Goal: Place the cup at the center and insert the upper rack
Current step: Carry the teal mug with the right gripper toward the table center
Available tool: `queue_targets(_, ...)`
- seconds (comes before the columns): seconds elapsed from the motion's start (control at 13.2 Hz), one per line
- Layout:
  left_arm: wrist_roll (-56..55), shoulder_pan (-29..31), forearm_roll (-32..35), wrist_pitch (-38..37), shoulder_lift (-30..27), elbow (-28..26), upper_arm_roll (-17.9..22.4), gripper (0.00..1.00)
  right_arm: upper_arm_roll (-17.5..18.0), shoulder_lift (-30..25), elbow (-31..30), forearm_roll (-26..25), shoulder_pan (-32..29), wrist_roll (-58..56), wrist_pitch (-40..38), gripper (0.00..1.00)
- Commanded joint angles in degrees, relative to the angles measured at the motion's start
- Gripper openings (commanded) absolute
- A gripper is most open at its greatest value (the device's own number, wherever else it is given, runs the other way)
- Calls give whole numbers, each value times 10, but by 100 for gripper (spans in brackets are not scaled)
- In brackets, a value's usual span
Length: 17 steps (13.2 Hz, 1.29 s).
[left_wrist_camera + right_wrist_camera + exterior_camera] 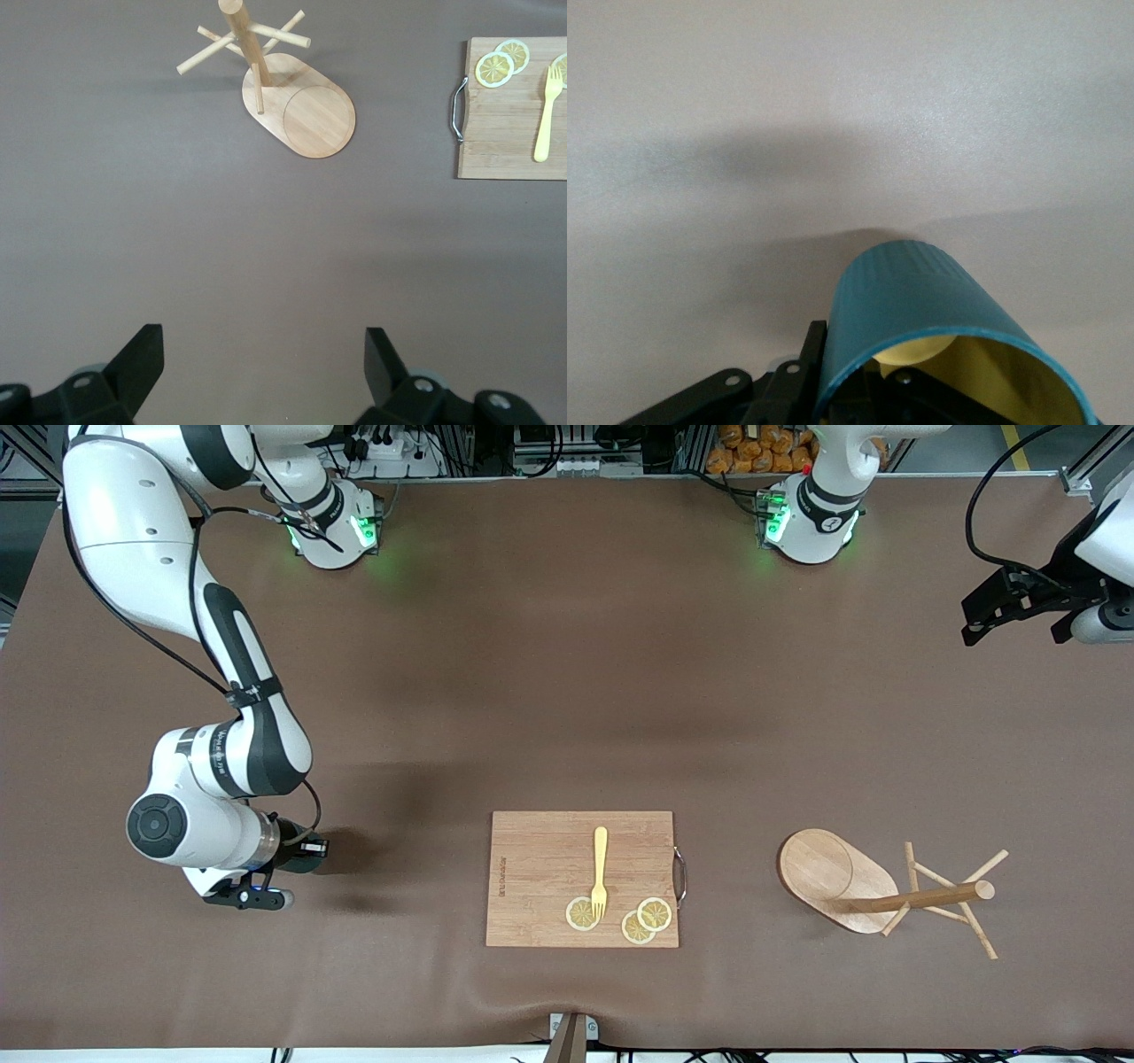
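The cup (921, 301), dark teal and ribbed with a yellowish inside, hangs roughly upright in my right gripper (850, 365). That gripper is shut on the cup's wall, one finger (815, 347) outside and the other inside the mouth. It hangs low (306, 849) over the brown cloth toward the right arm's end of the table, beside the cutting board. The upper rack (837, 879), a light wooden mug tree (306, 115), appears to stand on its oval base toward the left arm's end. My left gripper (264, 363) waits open and empty, high over the table's left-arm end (1010, 624).
A rectangular wooden cutting board (540, 868) with a metal handle lies at the middle, near the front edge. It carries a yellow fork (600, 872) and lemon slices (645, 921). Brown cloth (567, 691) covers the table.
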Motion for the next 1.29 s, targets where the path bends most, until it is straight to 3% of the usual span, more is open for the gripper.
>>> queue_targets(0.0,5,-8,-5,-8,-2,3,-3,100,9,-54,-11,-15,117,26,-38,0)
queue_targets(0.23,-7,-30,-2,-9,1,0,-2,100,9,-54,-11,-15,116,24,-37,0)
queue_targets(1.22,2,-23,-8,-4,10,2,-1,100,12,-73,-9,-8,93,9,-40,0)
